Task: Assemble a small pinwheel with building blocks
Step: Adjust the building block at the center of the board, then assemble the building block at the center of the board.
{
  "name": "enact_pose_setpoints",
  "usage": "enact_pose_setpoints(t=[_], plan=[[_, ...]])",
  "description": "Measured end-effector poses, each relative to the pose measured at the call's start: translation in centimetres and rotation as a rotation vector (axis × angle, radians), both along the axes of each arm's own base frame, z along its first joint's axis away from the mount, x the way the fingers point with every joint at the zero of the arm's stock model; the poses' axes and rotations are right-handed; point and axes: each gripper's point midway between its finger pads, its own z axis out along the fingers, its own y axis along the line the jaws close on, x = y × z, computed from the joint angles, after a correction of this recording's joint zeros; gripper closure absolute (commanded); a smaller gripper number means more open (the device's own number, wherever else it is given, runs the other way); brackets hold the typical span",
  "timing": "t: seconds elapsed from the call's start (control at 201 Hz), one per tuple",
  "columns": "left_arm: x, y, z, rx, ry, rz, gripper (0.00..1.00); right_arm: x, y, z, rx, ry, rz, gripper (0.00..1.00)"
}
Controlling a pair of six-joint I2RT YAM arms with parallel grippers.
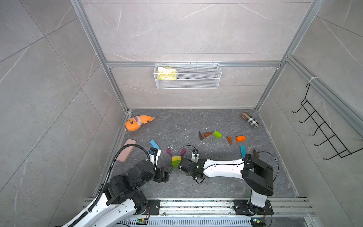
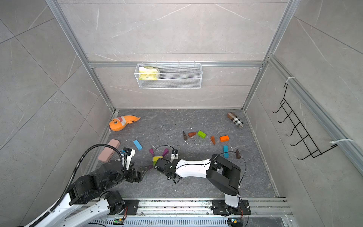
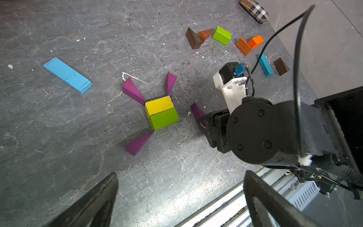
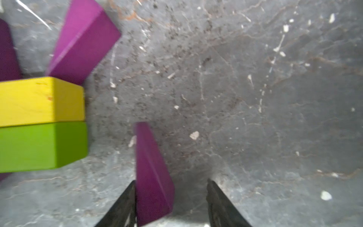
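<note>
The left gripper hangs empty, jaws wide. The right gripper straddles a purple wedge: one finger touches it, the other stands clear. Just beyond, the yellow block and green block sit joined, three other wedges pointing at their corners. Farther off lies an orange brick.

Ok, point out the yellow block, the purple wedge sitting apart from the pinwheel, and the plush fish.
Yellow block (image 3: pixel 159 105), left wrist view, centre of its top face.
Stray purple wedge (image 4: pixel 152 176), right wrist view, middle of its broad face.
Plush fish (image 1: pixel 137 122), in a top view, middle of its body.
</note>
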Motion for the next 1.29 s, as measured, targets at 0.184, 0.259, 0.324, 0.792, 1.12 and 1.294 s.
enact_pose_setpoints(t=[0.184, 0.259, 0.324, 0.792, 1.12, 1.294], plan=[[0.1, -0.1, -0.3, 0.008, 0.005, -0.002, 0.00, -0.5, -1.1, -0.6, -0.030, 0.013, 0.002, 0.46], [0.2, -0.3, -0.3, 0.008, 0.006, -0.003, 0.00, -0.6, -1.4, -0.6, -0.039, 0.013, 0.015, 0.47], [0.2, -0.4, -0.3, 0.008, 0.007, -0.004, 0.00, -0.7, -1.6, -0.6, -0.049, 0.011, 0.036, 0.46], [0.4, -0.6, -0.8, 0.033, 0.020, -0.015, 0.00, -1.5, 0.0, 1.5, -0.105, -0.010, 0.565, 0.41], [0.0, -1.0, -2.4, 0.023, 0.143, 0.040, 0.00, 0.2, -0.6, 3.3, -0.035, 0.025, 0.851, 0.37], [-0.7, -1.6, -3.3, -0.028, 0.241, 0.072, 0.00, 0.0, -0.3, 3.4, 0.035, 0.049, 0.995, 0.40]])
